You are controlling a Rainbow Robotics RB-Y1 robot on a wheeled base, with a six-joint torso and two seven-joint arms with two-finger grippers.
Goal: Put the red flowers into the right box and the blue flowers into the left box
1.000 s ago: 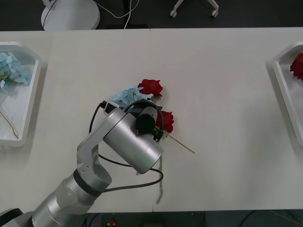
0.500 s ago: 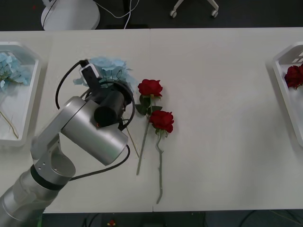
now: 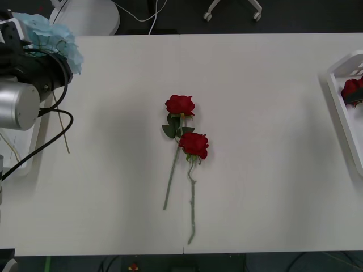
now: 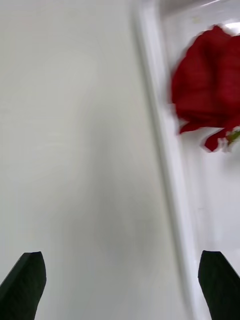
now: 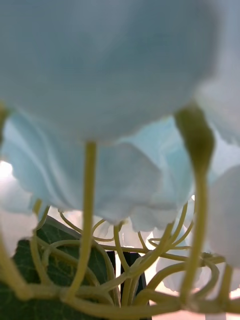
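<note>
White counter (image 3: pixel 255 85) stretches between the two trays, with office-chair bases on the dark floor behind. At its far left the left claw (image 3: pixel 25 42) pinches one of the blue flowers (image 3: pixel 54 37) by its stalks, the pale head held not yet above the left box (image 3: pixel 35 148) — though the tray is mostly hidden by the arm, so how far it still has to go is hard to judge. To finish well, the head should be carried fully past the rim and lowered before letting go, the trailing stem swung in too. The right claw (image 4: pixel 120 285) hangs spread beside the right box (image 3: pixel 336 90), holding nothing. Counted: one blue flower visible, two red flowers (image 3: pixel 187 127) mid-counter, at least one red bloom (image 3: pixel 351 90) already in the right tray.
</note>
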